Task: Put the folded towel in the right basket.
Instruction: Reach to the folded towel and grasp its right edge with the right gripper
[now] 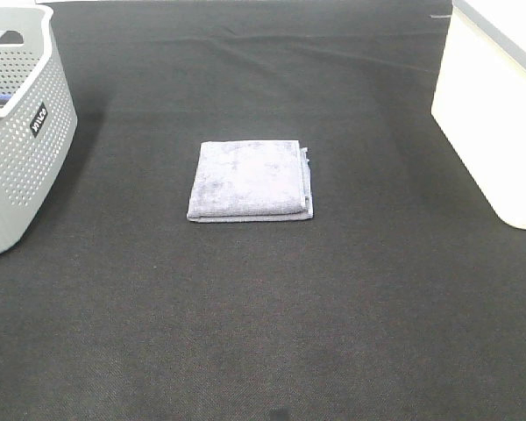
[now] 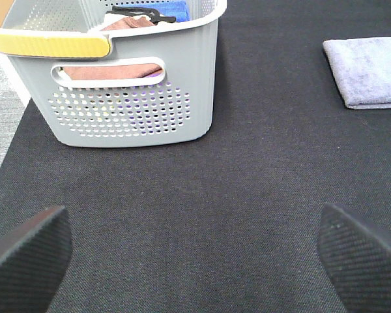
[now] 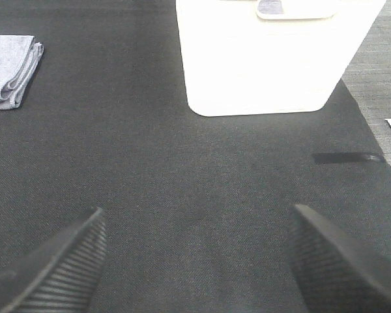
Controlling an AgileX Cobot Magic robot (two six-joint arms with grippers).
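Observation:
A folded lavender-grey towel (image 1: 250, 180) lies flat on the black mat in the middle of the table. It also shows in the left wrist view (image 2: 368, 70) and the right wrist view (image 3: 10, 68). The right basket (image 1: 495, 110) is cream-white and stands at the right edge; the right wrist view shows its wall (image 3: 267, 59). My left gripper (image 2: 195, 251) is open and empty, above bare mat near the grey basket. My right gripper (image 3: 195, 257) is open and empty, above bare mat in front of the white basket. Neither gripper shows in the exterior high view.
A grey perforated basket (image 1: 22, 132) stands at the left edge; in the left wrist view it (image 2: 130, 104) holds brown and blue cloths. A strip of black tape (image 3: 345, 158) lies on the mat near the white basket.

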